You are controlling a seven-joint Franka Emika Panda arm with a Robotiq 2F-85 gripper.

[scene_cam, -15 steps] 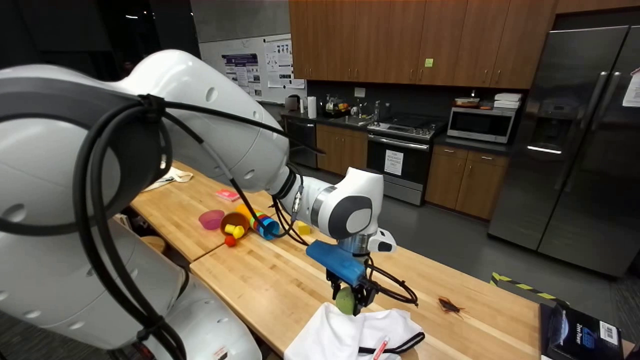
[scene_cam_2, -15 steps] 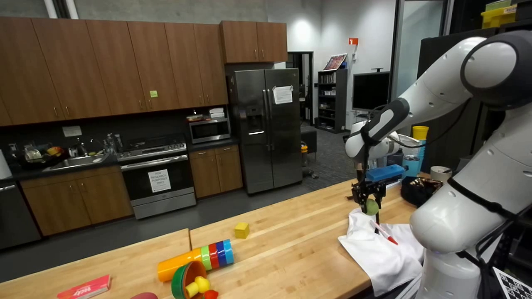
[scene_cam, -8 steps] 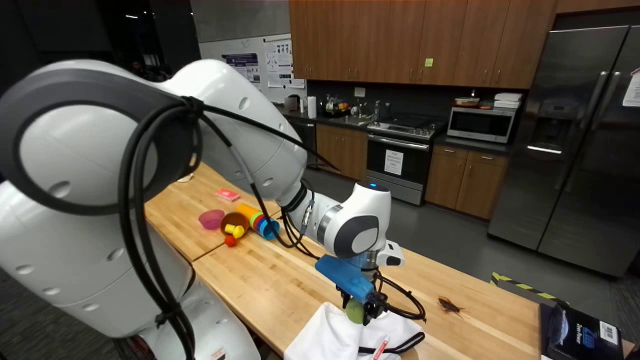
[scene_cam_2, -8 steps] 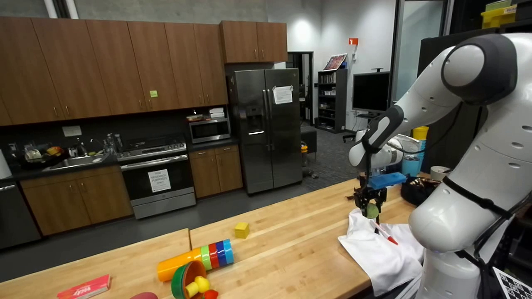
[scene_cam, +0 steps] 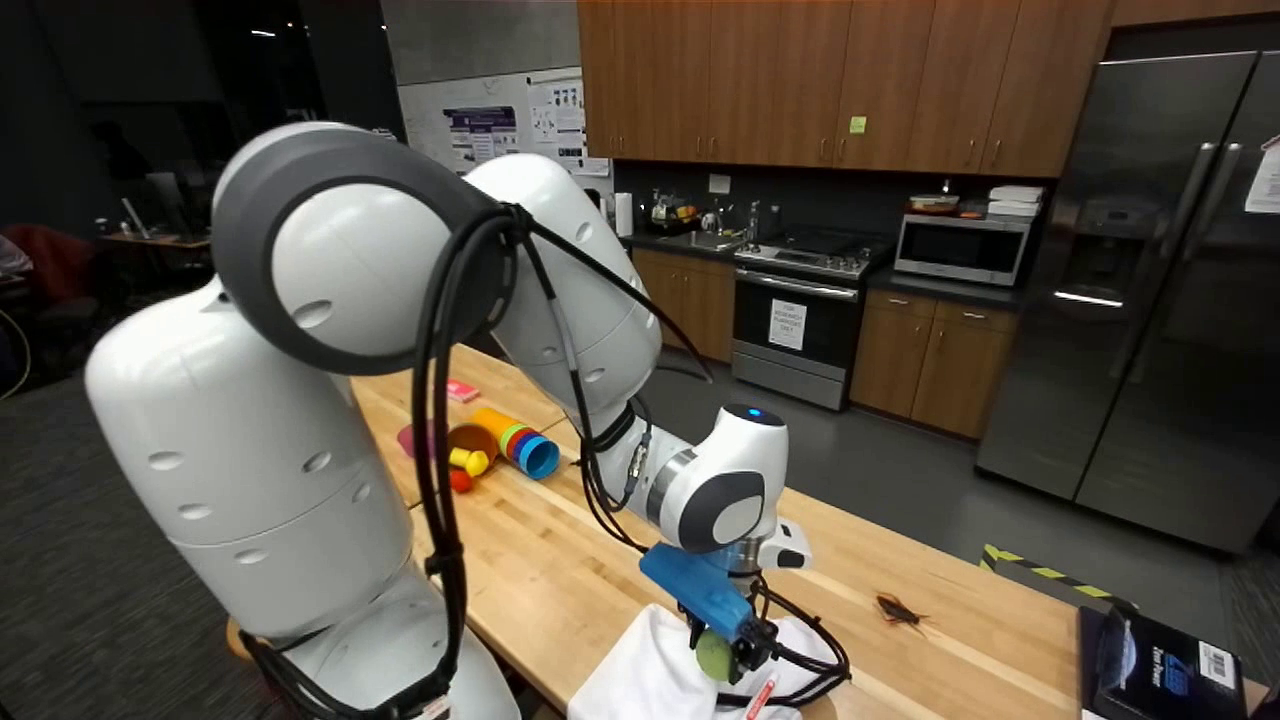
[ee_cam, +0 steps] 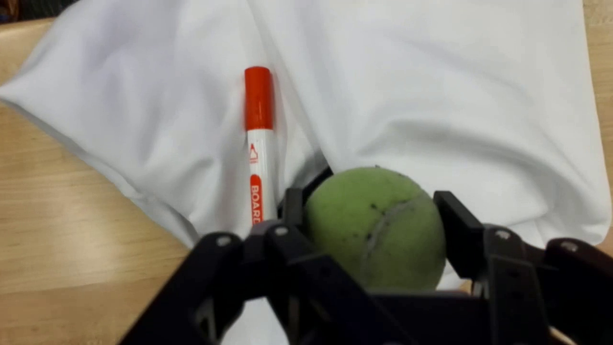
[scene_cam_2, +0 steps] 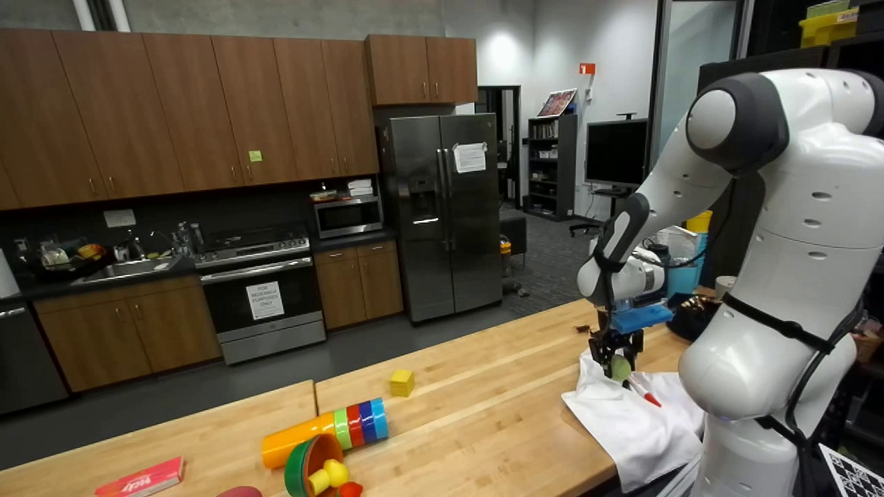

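A green tennis ball (ee_cam: pixel 378 235) with a grey seam and dark specks is clasped between the black fingers of my gripper (ee_cam: pixel 371 211). Both pads press against its sides. Under it lies a rumpled white cloth (ee_cam: pixel 455 96) with a black cord. In both exterior views the ball (scene_cam: pixel 714 657) (scene_cam_2: pixel 620 368) hangs low over the cloth (scene_cam_2: pixel 635 435); whether it touches the fabric I cannot tell. On the cloth beside the ball rests a white marker with a red cap (ee_cam: pixel 261 158), its lower end hidden behind the left finger.
Farther along the wooden table (scene_cam_2: pixel 483 421) are colourful stacked cups (scene_cam_2: pixel 331 428), a yellow block (scene_cam_2: pixel 402 383) and a pink-red box (scene_cam_2: pixel 141 478). A brown toy insect (scene_cam: pixel 900 610) lies beyond the gripper. A black box (scene_cam: pixel 1165 665) stands at the table's end.
Still holding the ball, my gripper has come down closer to the cloth. The arm's elbow has swung across, showing more of the upper arm. Cloth and marker stay put.
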